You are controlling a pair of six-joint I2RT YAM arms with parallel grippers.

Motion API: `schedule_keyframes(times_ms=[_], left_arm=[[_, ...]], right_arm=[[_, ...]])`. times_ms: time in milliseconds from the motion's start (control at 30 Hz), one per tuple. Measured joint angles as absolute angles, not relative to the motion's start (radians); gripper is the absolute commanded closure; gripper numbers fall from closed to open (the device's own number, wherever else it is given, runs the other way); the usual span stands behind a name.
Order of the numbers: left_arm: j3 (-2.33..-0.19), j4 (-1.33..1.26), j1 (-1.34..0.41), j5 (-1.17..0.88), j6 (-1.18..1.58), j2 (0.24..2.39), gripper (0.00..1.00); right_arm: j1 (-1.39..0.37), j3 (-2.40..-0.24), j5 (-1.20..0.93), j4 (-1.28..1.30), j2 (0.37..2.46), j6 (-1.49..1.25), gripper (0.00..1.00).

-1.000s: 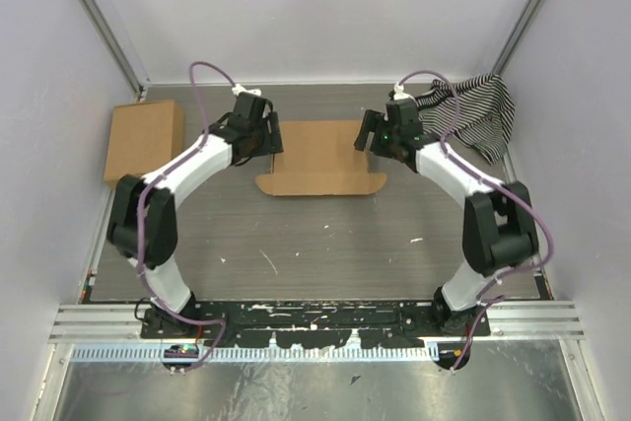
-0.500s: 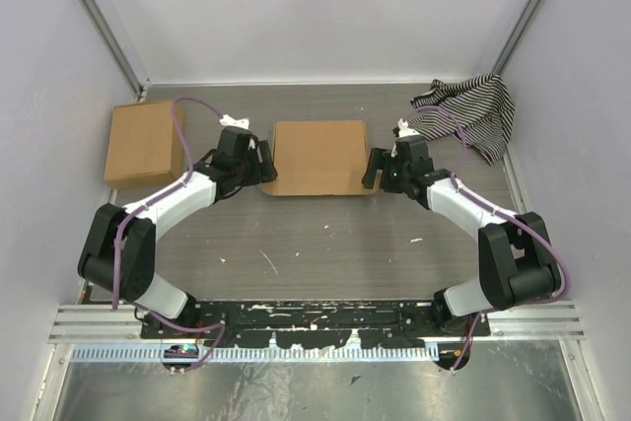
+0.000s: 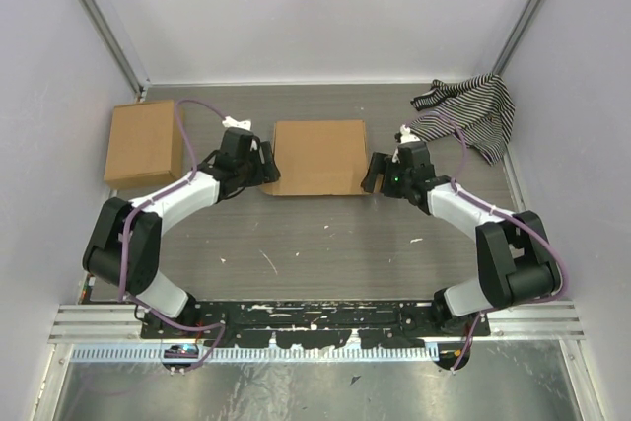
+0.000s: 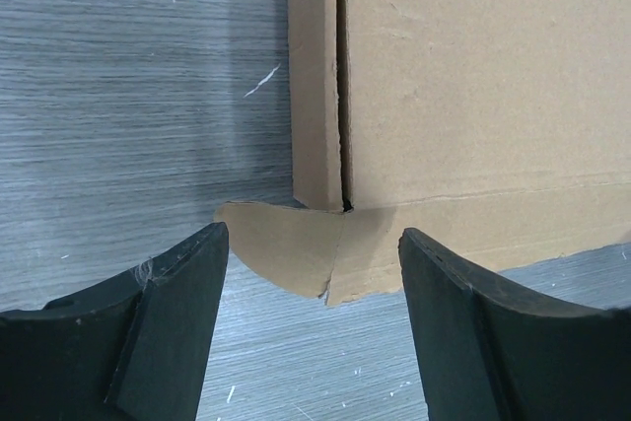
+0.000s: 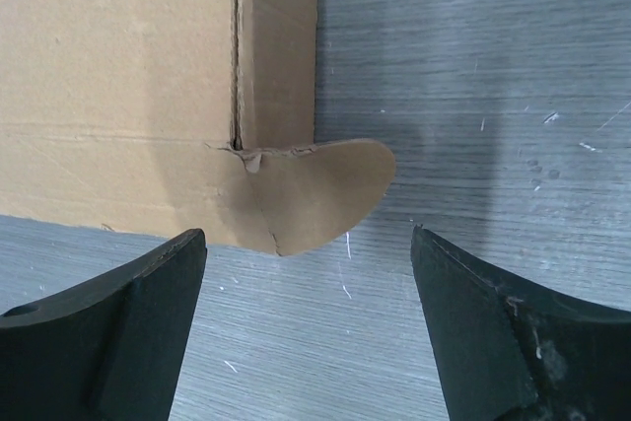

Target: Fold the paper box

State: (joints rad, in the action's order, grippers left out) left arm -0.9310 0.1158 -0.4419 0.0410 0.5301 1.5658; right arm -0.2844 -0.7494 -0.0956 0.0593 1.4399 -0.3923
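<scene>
Your left end effector (image 4: 313, 236) stands wide and empty, its fingers straddling the rounded tab (image 4: 281, 244) that juts from the near left corner of the paper box (image 3: 317, 157). Your right end effector (image 5: 308, 236), equally wide and holding nothing, frames the matching tab (image 5: 325, 184) at the box's near right corner. The box lies on the surface (image 3: 325, 244) between both arms, closed into a shallow rectangle with its top panel down. Most of the folding looks done. What appears left is tucking those two corner tabs, which lie loose outside the box. A blockier carton (image 3: 144, 143) sits left of the box, a striped cloth (image 3: 473, 115) to its far right.
</scene>
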Motion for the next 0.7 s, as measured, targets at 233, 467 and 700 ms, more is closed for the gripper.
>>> schedule_keyframes(times_ms=[233, 467, 700], left_arm=[[-0.924, 0.099, -0.442, 0.023, 0.539, 1.571, 0.25], [-0.894, 0.071, -0.450, -0.007, 0.563, 1.598, 0.26], [-0.886, 0.053, -0.461, -0.025, 0.580, 1.608, 0.27]], right_arm=[[-0.280, -0.730, -0.158, 0.010, 1.457, -0.395, 0.11], [-0.280, -0.712, -0.197, -0.023, 1.457, -0.395, 0.14], [-0.280, -0.710, -0.232, -0.044, 1.458, -0.395, 0.17]])
